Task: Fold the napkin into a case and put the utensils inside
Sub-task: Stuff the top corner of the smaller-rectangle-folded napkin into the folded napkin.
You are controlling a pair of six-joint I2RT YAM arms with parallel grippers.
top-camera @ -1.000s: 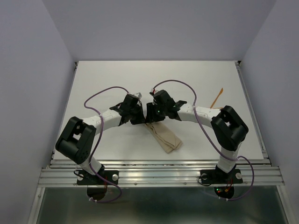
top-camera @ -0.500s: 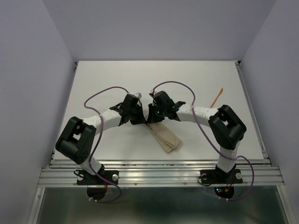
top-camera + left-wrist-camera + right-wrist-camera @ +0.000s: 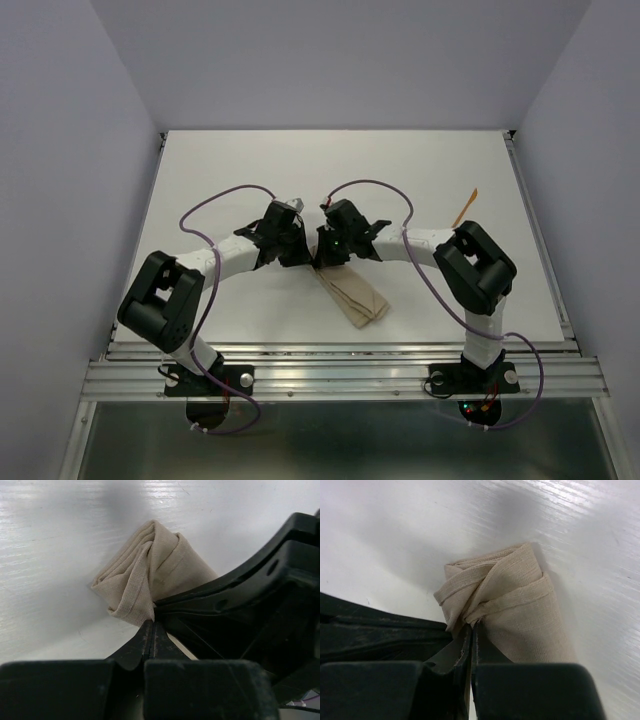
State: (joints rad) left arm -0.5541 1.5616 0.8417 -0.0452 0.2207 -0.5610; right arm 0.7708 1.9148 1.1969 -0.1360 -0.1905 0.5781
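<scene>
The tan napkin [image 3: 352,293] lies folded into a narrow oblong case in the middle of the table, slanting toward the near right. Both grippers meet at its far left end. My left gripper [image 3: 301,256] is shut on a bunched corner of the napkin [image 3: 150,570], the cloth pinched at the tips [image 3: 152,625]. My right gripper [image 3: 325,252] is shut on the same end of the napkin [image 3: 520,605], with folds drawn in at its tips [image 3: 471,627]. A thin orange utensil [image 3: 464,209] lies far right, away from both grippers.
The white table [image 3: 240,160] has a metal rail [image 3: 340,370] along its near edge and grey walls on three sides. Purple cables [image 3: 215,200] loop above both arms. The right gripper's black body [image 3: 260,605] crowds the left wrist view.
My right gripper has closed on the napkin's end; it stood open a second ago. The right arm's elbow has shifted a little left. The left gripper stayed shut on the cloth.
</scene>
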